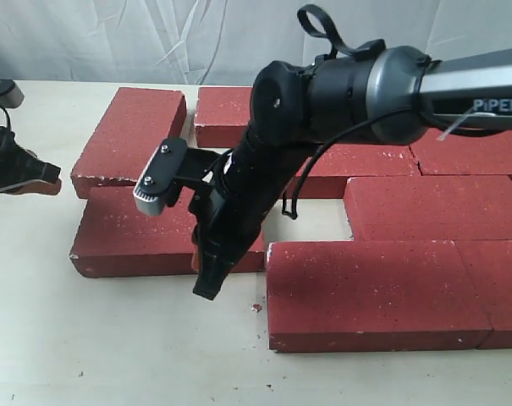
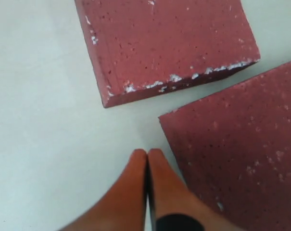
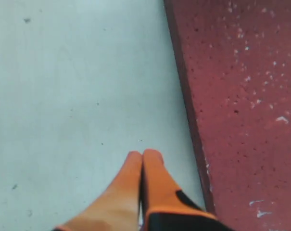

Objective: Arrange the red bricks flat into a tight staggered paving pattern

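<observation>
Several red bricks lie flat on the table. A far-left brick (image 1: 133, 135) is angled, and a second brick (image 1: 137, 237) lies just in front of it. A large front brick (image 1: 366, 292) and others (image 1: 433, 207) sit packed at the right. My right gripper (image 1: 207, 286) reaches across and points down at the table between the second brick and the front brick, shut on nothing (image 3: 143, 154). A brick's long edge (image 3: 241, 96) runs close beside it. My left gripper (image 1: 23, 173), shut and empty (image 2: 147, 153), hovers off the corner of a brick (image 2: 236, 149), near the chipped brick (image 2: 169, 43).
More bricks (image 1: 226, 114) lie along the back, partly hidden by the right arm (image 1: 349, 89). Bare table (image 1: 112, 338) spreads in front and to the left. A gap of table (image 1: 311, 216) shows between the rows. A white cloth backdrop hangs behind.
</observation>
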